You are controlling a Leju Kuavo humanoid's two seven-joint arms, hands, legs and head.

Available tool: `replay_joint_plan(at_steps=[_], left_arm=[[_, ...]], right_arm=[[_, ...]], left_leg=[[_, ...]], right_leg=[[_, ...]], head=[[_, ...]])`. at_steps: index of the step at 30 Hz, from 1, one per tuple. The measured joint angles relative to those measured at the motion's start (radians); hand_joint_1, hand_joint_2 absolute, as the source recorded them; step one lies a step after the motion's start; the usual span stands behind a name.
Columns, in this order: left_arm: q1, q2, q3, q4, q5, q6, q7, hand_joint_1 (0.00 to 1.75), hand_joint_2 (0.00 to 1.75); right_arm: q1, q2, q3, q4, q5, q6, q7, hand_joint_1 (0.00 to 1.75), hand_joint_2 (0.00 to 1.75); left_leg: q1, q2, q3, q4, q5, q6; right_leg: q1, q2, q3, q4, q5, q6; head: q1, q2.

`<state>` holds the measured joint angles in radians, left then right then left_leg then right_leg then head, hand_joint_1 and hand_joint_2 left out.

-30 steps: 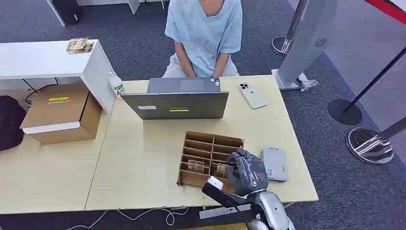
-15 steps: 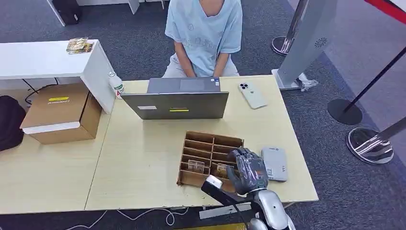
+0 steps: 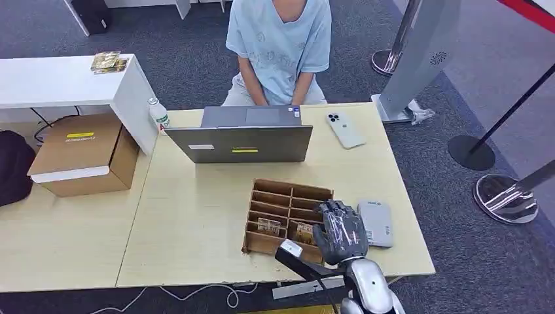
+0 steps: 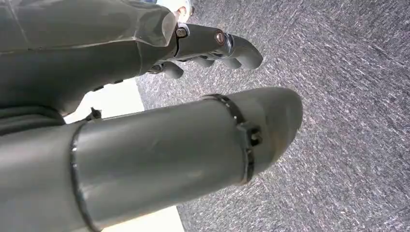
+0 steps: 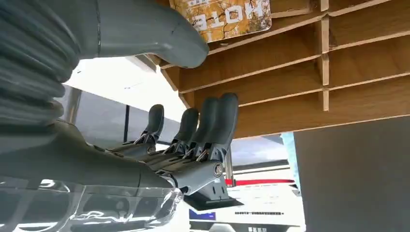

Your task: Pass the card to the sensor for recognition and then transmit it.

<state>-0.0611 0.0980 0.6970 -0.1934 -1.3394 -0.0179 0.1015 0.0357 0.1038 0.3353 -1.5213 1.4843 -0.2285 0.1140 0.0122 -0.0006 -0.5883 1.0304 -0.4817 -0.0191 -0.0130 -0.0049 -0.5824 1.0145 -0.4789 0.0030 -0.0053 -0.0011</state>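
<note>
Head view, right hand point(image 3: 340, 230) seen lower centre over brown wooden slotted organiser point(image 3: 281, 199), right wrist view revealing orange patterned card point(image 5: 223, 15) beyond spread, empty fingers point(image 5: 212, 121), left hand point(image 4: 203, 46) loosely spread, nothing held.

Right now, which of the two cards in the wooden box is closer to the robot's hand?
The right-hand card, lying beside the right hand; the other card sits one compartment further left.

From the head we look steeply down on the table point(image 3: 196, 222). Our right wrist camera sits close against the wooden divider box point(image 3: 288, 212), at five o'clock there; our left wrist camera faces carpet point(image 4: 348, 121).
</note>
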Motion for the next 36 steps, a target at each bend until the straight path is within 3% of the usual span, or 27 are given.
replay_joint_plan(at_steps=[3,19,25,27,30,36], left_arm=[[0.0,0.0,0.0,0.0,0.0,0.0,0.0,0.0,0.0],[0.0,0.0,0.0,0.0,0.0,-0.001,0.0,0.0,0.0],[0.0,0.0,0.0,0.0,0.0,-0.001,0.0,0.0,0.0],[0.0,0.0,0.0,0.0,0.0,-0.001,0.0,0.0,0.0],[0.0,0.0,0.0,0.0,0.0,-0.001,0.0,0.0,0.0],[0.0,0.0,0.0,0.0,0.0,0.0,-0.002,0.0,0.0]], right_arm=[[-0.001,0.0,0.0,0.002,0.007,0.0,0.002,0.98,1.75],[-0.001,0.0,0.0,0.004,0.007,0.0,0.003,0.98,1.75],[-0.001,0.0,0.0,0.005,-0.008,0.0,-0.004,1.1,1.75],[-0.001,0.0,0.0,0.004,-0.025,-0.005,-0.011,1.03,1.75],[-0.001,0.005,0.0,0.004,-0.053,-0.019,-0.025,1.12,1.75],[0.0,0.013,-0.005,-0.008,-0.1,-0.053,-0.049,1.03,1.75]], left_leg=[[0.0,0.0,0.0,0.0,0.0,0.0],[0.0,0.0,0.0,0.0,0.0,0.0],[0.0,0.0,0.0,0.0,0.0,0.0],[0.0,0.0,0.0,0.0,0.0,0.0],[0.0,0.0,0.0,0.0,0.0,0.0],[0.0,0.0,0.0,0.0,0.0,0.0]], right_leg=[[0.0,0.0,0.0,0.0,0.0,0.0],[0.0,0.0,0.0,0.0,0.0,0.0],[0.0,0.0,0.0,0.0,0.0,0.0],[0.0,0.0,0.0,0.0,0.0,0.0],[0.0,0.0,0.0,0.0,0.0,0.0],[0.0,0.0,0.0,0.0,0.0,0.0]], head=[[0.0,0.0],[0.0,0.0],[0.0,0.0],[0.0,0.0],[0.0,0.0],[0.0,0.0]])
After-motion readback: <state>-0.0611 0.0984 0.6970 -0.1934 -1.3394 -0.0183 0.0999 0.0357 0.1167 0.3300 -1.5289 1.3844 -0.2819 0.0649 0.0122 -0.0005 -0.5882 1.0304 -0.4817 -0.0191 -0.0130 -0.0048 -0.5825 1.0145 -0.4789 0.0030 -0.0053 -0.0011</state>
